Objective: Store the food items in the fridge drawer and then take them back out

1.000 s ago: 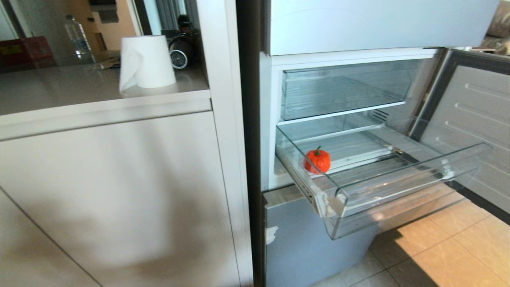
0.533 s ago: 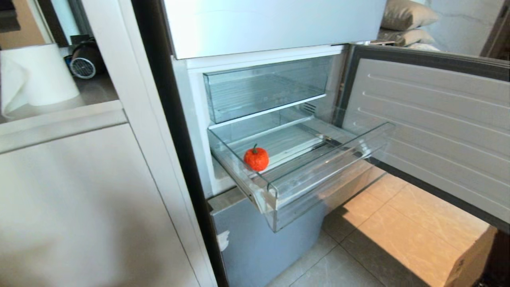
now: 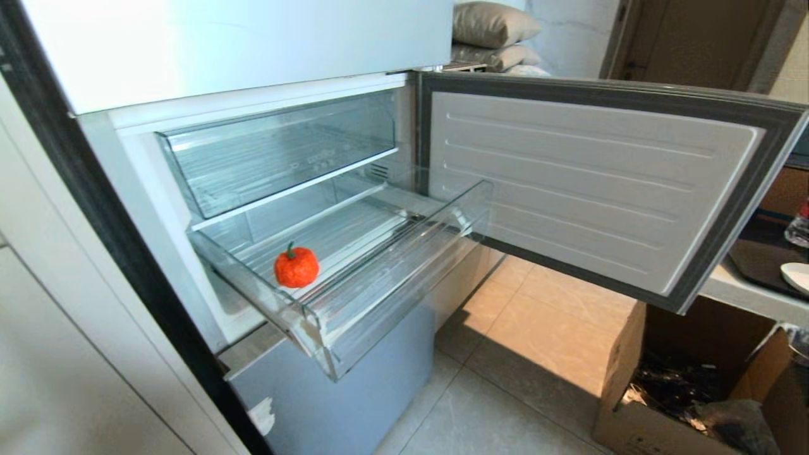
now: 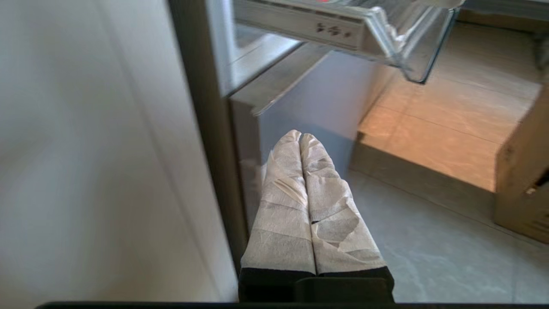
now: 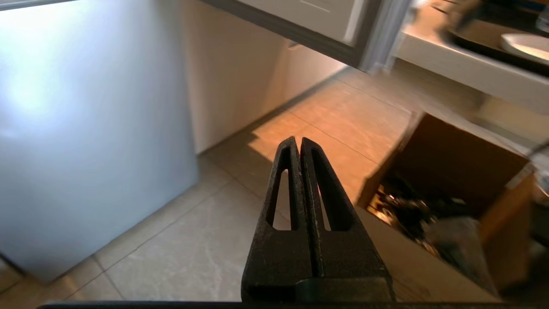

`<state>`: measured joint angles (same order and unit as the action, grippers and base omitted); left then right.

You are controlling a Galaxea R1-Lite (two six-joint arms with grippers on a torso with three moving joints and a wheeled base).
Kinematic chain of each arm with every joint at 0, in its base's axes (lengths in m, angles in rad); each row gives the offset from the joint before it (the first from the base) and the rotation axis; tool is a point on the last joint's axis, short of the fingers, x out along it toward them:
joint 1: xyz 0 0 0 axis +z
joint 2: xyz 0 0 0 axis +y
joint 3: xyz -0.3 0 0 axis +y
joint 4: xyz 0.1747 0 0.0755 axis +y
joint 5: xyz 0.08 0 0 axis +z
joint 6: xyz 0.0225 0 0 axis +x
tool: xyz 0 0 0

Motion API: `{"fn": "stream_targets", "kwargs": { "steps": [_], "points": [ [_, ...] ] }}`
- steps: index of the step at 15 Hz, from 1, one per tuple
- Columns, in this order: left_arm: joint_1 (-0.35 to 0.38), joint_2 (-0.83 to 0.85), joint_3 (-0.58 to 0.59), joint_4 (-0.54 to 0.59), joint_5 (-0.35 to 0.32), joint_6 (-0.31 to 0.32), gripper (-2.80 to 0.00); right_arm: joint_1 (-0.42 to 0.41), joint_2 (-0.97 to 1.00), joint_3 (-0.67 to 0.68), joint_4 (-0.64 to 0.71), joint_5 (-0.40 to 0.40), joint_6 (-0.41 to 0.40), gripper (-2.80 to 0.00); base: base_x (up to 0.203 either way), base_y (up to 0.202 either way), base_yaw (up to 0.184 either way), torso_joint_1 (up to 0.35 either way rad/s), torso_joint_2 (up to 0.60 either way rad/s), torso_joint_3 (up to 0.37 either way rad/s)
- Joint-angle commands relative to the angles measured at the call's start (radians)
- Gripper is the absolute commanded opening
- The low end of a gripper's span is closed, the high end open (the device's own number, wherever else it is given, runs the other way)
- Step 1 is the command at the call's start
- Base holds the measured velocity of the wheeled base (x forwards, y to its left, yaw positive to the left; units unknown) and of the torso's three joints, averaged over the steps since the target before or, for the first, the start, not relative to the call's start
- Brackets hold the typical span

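Head view | one red-orange pepper-shaped toy food (image 3: 296,266) is seen lying in the pulled-out transparent ribbed plastic fridge drawer (image 3: 404,253), near its front left corner | left end effector (image 4: 299,138) and right end effector (image 5: 297,142) are pressed together, empty, held level well above the floor | storing judged done for this item; removal remains.

The fridge door (image 3: 588,183) stands swung wide open, its ribbed white inner face bordered by a dark seal; above the pulled-out one, an upper clear drawer (image 3: 278,151) sits pushed in under the white upper door (image 3: 240,44); a grey-blue lower panel (image 3: 341,392) with a chipped white patch lies beneath; the tiled floor (image 3: 524,354) carries a patch of warm light; an open cardboard box (image 3: 638,385) holding dark clutter stands on the tiles under the door's far corner; folded pillows (image 3: 490,35) are stacked behind the fridge; a white dish (image 3: 797,275) rests on a dark tray on a ledge beside the box.
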<state>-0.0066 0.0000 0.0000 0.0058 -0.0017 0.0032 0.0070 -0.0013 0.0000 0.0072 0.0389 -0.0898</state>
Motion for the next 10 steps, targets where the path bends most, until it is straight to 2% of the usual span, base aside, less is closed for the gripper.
{"fn": "stream_targets", "kwargs": {
  "steps": [1, 5, 6, 10],
  "points": [
    [0.000, 0.000, 0.000, 0.000, 0.000, 0.000, -2.80, 0.001, 0.001, 0.000, -0.001, 0.001, 0.001, -2.80, -0.001, 0.002, -0.123, 0.000, 0.00, 0.000],
    [0.000, 0.000, 0.000, 0.000, 0.000, 0.000, -2.80, -0.001, 0.073, -0.004, -0.005, 0.000, -0.005, -2.80, 0.000, 0.001, -0.019, -0.002, 0.00, 0.000],
    [0.000, 0.000, 0.000, 0.000, 0.000, 0.000, -2.80, -0.006, 0.140, -0.019, -0.019, -0.006, 0.022, -2.80, 0.000, 0.000, 0.000, 0.000, 0.00, 0.000],
    [0.000, 0.000, 0.000, 0.000, 0.000, 0.000, -2.80, -0.054, 0.427, -0.145, -0.123, -0.029, 0.224, -2.80, 0.000, 0.000, 0.000, 0.000, 0.00, 0.000]
  ]
}}
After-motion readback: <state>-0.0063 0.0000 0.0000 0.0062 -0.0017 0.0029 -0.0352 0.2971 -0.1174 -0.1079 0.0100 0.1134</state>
